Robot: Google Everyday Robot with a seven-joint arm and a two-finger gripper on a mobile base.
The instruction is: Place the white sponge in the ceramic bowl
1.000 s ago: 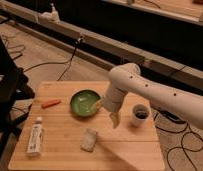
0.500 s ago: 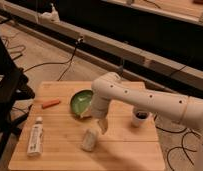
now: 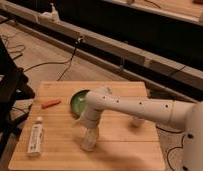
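Observation:
The white sponge [image 3: 89, 141] lies on the wooden table [image 3: 120, 145] near its front edge, an off-white block. My gripper [image 3: 88, 126] comes down from the white arm [image 3: 140, 107] and sits right over the sponge's top, still several centimetres above it. The ceramic bowl [image 3: 77, 102], green and glossy, stands behind and slightly left of the gripper; the arm's wrist hides its right part.
A white tube with a label [image 3: 35, 137] lies at the front left. An orange carrot-like piece [image 3: 51, 103] lies left of the bowl. A small white cup [image 3: 138, 121] is mostly hidden behind the arm. Cables run over the floor behind the table.
The arm has swung left and down across the table; the gripper moved from right of the sponge to directly above it. The sponge and bowl have not moved.

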